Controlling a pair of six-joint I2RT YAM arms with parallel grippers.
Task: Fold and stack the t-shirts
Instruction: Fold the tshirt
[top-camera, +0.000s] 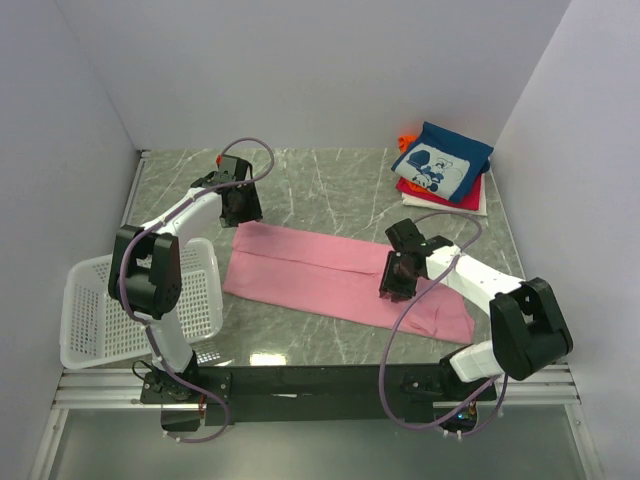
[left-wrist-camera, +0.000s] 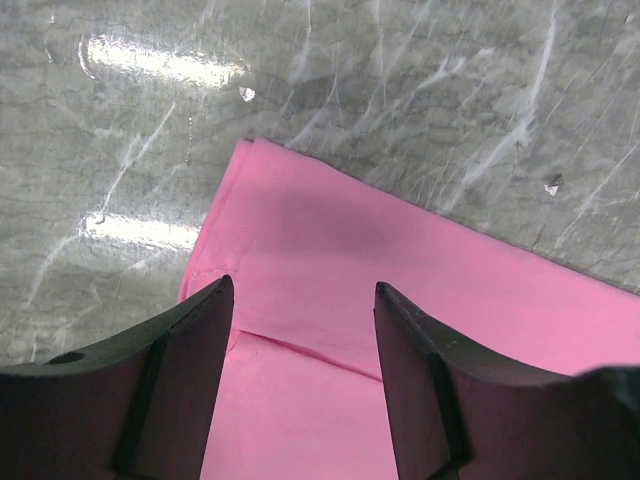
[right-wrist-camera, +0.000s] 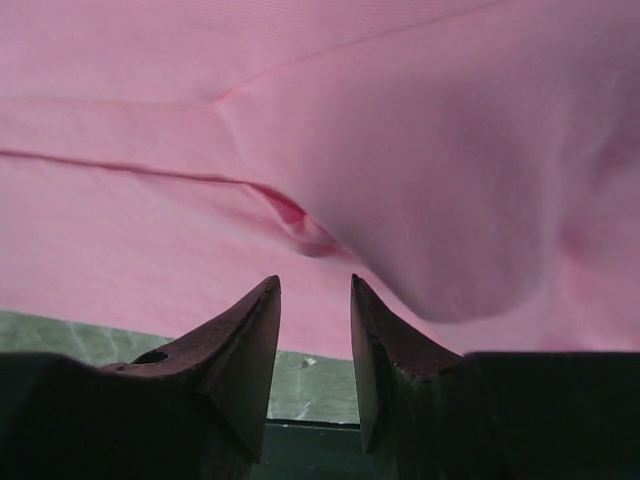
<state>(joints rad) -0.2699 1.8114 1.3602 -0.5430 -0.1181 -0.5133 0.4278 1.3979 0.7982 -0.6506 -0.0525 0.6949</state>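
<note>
A plain pink t-shirt (top-camera: 330, 270) lies on the marble table (top-camera: 330, 185) as a long folded band running from far left to near right. My left gripper (top-camera: 240, 210) (left-wrist-camera: 300, 285) hangs open over its far-left corner (left-wrist-camera: 400, 260), with nothing between the fingers. Over the band's near-right part my right gripper (top-camera: 393, 285) (right-wrist-camera: 315, 280) stands narrowly open above the near edge of the pink cloth (right-wrist-camera: 400, 120), where a fold bulges up. At the back right sits a stack of folded t-shirts: navy with a white print (top-camera: 440, 160) on top, then red (top-camera: 462, 196), white (top-camera: 484, 203) and orange (top-camera: 405, 140).
A white mesh basket (top-camera: 100, 320) stands at the near left beside the left arm. Grey walls close off the left, back and right sides. A black rail (top-camera: 320, 385) carrying both arm bases runs along the near edge.
</note>
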